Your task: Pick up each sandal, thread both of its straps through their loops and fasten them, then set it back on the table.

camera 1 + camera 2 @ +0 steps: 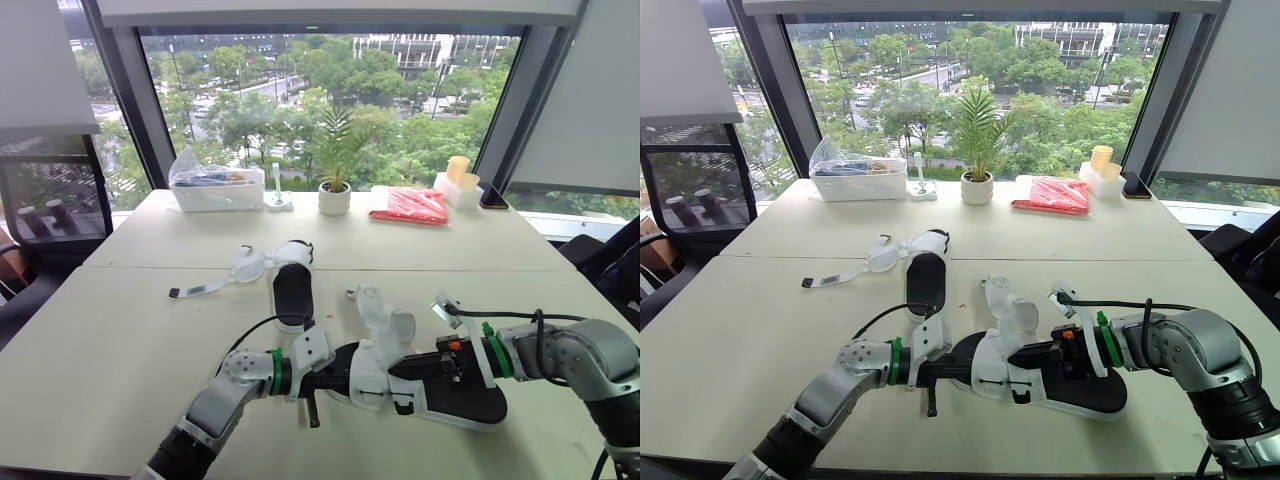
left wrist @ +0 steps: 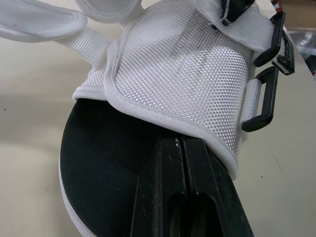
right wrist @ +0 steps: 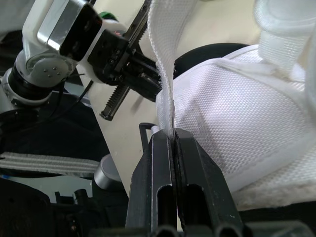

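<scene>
The near sandal (image 1: 462,398), black-soled with a white mesh upper (image 2: 187,74), is held just above the near half of the table between both grippers. My left gripper (image 2: 181,144) is shut on the sandal's edge where the mesh meets the sole, beside two black loops (image 2: 261,98). From the other side, my right gripper (image 3: 171,134) is shut on a white strap (image 3: 165,64) that rises from the upper. A second sandal (image 1: 292,287) lies flat at mid-table, its loose straps (image 1: 245,265) trailing to the left.
Along the far edge by the window stand a clear box with a bag (image 1: 215,188), a small potted plant (image 1: 335,195), a red packet (image 1: 410,206) and a white box with yellow cups (image 1: 458,182). A seam (image 1: 150,267) crosses the table (image 1: 100,360).
</scene>
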Available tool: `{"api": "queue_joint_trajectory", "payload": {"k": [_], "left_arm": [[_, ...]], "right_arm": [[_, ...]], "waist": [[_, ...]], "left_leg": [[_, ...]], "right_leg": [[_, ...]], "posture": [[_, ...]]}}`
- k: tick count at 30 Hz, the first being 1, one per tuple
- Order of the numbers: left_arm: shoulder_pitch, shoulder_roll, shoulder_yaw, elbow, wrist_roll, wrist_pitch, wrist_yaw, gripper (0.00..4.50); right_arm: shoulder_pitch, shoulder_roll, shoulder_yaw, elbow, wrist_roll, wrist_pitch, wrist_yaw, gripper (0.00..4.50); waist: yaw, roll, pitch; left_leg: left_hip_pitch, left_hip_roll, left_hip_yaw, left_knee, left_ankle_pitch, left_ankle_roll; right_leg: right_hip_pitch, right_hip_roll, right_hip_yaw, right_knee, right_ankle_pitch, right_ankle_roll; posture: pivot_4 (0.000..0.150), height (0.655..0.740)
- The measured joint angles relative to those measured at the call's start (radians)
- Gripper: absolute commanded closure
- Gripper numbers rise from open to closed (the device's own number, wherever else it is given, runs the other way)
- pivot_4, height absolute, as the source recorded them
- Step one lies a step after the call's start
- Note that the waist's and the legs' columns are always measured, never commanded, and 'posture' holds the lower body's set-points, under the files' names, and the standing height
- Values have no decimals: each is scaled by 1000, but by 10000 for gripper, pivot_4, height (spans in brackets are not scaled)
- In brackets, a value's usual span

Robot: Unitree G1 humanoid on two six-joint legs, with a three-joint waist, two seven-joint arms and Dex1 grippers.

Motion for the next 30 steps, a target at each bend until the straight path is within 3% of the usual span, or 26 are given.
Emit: {"api": "queue_joint_trajectory", "payload": {"k": [3,5,12,23,30], "left_arm": [[1,-1,0,-1,0,0,2,45000],[3,-2,0,-2,0,0,5,45000],[9,-7,-3,-7,0,0,14,45000],[11,-6,-5,-9,0,1,13,45000],[7,-10,-4,0,0,-2,12,45000]], "right_arm": [[36,-10,-4,-39,-1,-15,0,44888],[67,-21,-11,-72,0,-20,2,39067],[172,-63,-83,-212,40,-31,6,6110],[422,-118,-374,-382,269,129,-113,6110],[522,-11,-332,-399,208,51,-252,6110]], "waist": [[0,0,0],[0,0,0],[6,0,0],[23,0,0],[22,0,0]], "left_leg": [[0,0,0,0,0,0],[0,0,0,0,0,0],[1,0,0,0,0,0],[0,0,0,0,0,0],[1,0,0,1,0,0]], "right_leg": [[0,0,0,0,0,0],[0,0,0,0,0,0],[1,0,0,0,0,0],[2,1,0,-1,0,0],[3,1,0,-1,0,1]], "posture": [[1500,7400],[1500,7400],[1500,7400],[1500,7400],[1500,7400]]}}
